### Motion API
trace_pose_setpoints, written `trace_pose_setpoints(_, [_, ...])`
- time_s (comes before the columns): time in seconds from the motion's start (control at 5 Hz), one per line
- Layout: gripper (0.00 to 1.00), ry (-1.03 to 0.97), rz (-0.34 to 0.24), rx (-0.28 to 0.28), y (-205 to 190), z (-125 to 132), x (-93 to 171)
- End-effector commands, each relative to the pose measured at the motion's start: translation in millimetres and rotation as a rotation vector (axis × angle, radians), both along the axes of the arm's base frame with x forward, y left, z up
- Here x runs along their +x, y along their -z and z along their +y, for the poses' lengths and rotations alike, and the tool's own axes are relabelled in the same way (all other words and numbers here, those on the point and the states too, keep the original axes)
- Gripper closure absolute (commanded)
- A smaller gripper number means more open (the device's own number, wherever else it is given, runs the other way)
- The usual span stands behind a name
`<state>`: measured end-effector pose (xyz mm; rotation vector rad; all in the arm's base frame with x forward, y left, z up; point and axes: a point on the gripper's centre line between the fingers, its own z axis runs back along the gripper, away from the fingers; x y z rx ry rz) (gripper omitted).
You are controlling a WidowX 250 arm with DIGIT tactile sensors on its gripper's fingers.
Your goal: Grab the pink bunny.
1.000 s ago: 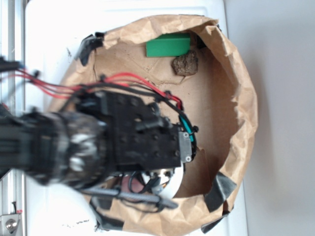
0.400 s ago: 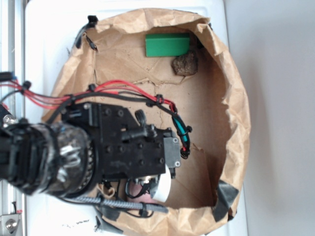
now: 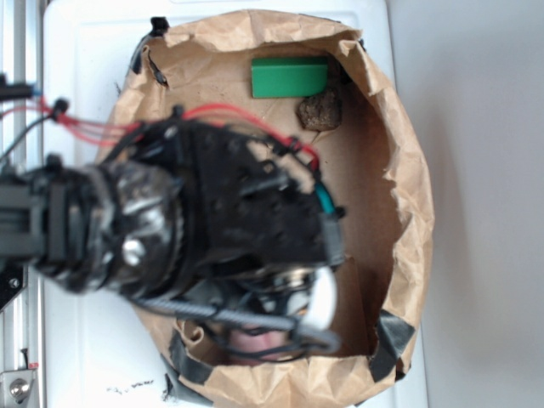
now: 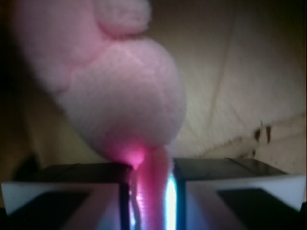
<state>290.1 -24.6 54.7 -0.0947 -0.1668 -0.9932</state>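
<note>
The pink bunny (image 4: 120,91) fills the upper left of the wrist view, soft and pale pink. A thin part of it runs down between my gripper's (image 4: 151,191) two jaws, which are shut on it. In the exterior view the black arm covers most of the brown paper bag's inside. Only a small patch of the pink bunny (image 3: 255,342) shows under the gripper (image 3: 276,327) near the bag's front wall.
A green rectangular block (image 3: 290,77) lies at the back of the brown paper bag (image 3: 408,195), with a brown rough lump (image 3: 320,110) just in front of it. The bag's crumpled walls rise all around. The bag rests on a white surface (image 3: 85,85).
The arm has shifted right and risen toward the camera, looking larger and blurred. A patch of the pink bunny now shows under the gripper at the bag's front.
</note>
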Motion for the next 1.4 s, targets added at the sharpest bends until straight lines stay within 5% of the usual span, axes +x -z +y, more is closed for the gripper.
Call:
trace_pose_setpoints(0.0, [1.0,-0.284,-0.038,0.013,-26,50,52])
trace_pose_setpoints(0.4, [1.0,-0.564,-0.074,-0.041,-50,79,56])
trace_pose_setpoints(0.6, [1.0,-0.635,-0.154,-0.084,-84,76,16])
trace_pose_setpoints(0.8, [1.0,-0.599,-0.162,-0.122,-105,74,-17])
trace_pose_setpoints(1.0, [1.0,-0.698,-0.173,-0.087,-120,68,-29])
trace_pose_setpoints(1.2, [1.0,-0.831,-0.122,-0.038,-136,67,-29])
